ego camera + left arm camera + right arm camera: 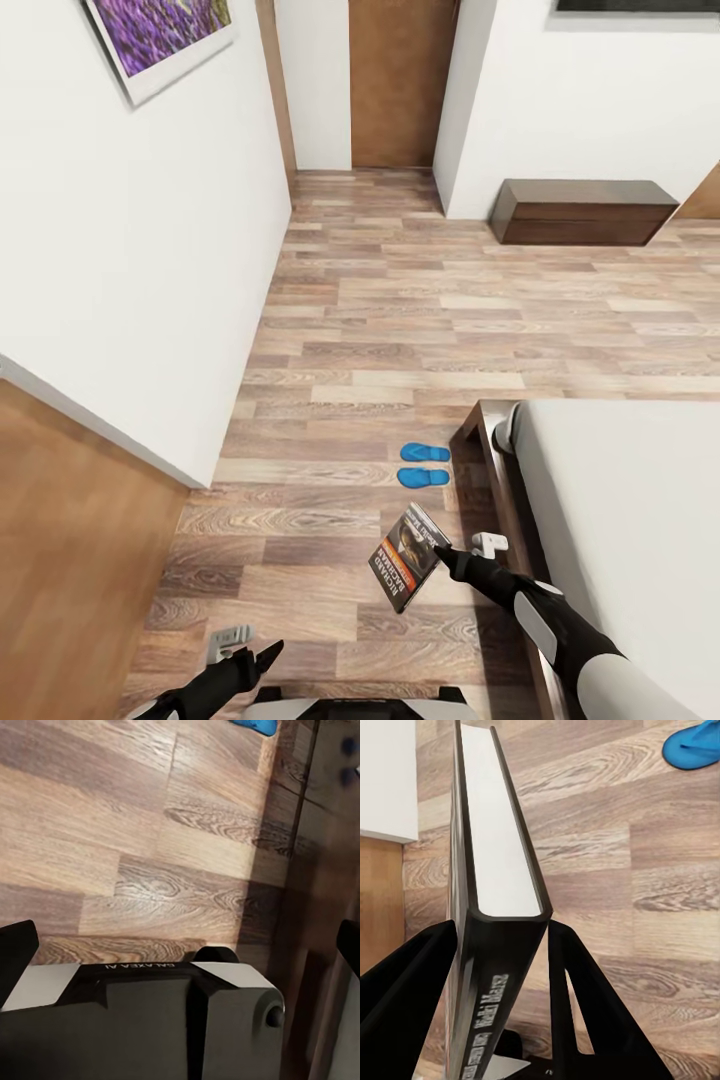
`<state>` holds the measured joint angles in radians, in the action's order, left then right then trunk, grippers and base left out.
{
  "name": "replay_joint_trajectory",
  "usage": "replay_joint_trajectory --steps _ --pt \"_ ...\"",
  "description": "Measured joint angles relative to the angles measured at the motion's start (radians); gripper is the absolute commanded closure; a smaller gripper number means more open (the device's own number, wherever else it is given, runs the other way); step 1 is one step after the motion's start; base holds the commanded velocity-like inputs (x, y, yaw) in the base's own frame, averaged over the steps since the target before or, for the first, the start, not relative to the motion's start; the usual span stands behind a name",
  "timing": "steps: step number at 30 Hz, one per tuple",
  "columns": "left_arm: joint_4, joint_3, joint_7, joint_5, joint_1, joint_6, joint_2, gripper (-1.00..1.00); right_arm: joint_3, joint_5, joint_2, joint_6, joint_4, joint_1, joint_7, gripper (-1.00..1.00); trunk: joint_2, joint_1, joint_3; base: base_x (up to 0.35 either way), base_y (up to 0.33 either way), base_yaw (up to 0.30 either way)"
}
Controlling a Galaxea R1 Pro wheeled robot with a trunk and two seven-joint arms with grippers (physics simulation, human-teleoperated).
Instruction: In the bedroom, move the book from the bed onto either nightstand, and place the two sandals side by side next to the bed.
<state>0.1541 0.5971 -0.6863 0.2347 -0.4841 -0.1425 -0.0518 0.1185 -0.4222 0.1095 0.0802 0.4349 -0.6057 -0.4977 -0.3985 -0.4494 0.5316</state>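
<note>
Right gripper point(447, 553): fingers pinched on the book's spine end, one black finger point(409, 997) on each side of the cover.
Book point(408, 556): held in the air above the wood-plank floor point(400, 300), just beside the bed frame, cover facing up and tilted.
Bed point(620, 520): dark frame, pale grey mattress, at the right of the head view.
Sandals point(425, 465): two blue sandals lying side by side on the floor, near the corner of the bed.
Left gripper point(245, 655): low by the robot's base, fingers spread apart, nothing between them.
Low dark cabinet point(582, 211): against the far white wall, well apart from the bed.
Picture point(160, 35): purple print, hung on the left wall.
</note>
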Motion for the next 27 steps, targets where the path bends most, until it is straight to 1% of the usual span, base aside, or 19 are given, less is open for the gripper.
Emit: replay_joint_trajectory --steps 10,27 --pt "0.000 0.000 0.000 0.000 0.000 0.000 -0.002 -1.00 0.000 -0.001 -0.007 -0.004 -0.008 0.000 0.002 1.00 0.000 0.000 -0.016 0.000 0.000 0.000" --pt "0.000 0.000 0.000 0.000 0.000 0.000 -0.002 -1.00 0.000 -0.002 -0.008 -0.002 -0.010 0.000 0.000 1.00 0.000 0.000 -0.044 0.000 0.000 0.000"
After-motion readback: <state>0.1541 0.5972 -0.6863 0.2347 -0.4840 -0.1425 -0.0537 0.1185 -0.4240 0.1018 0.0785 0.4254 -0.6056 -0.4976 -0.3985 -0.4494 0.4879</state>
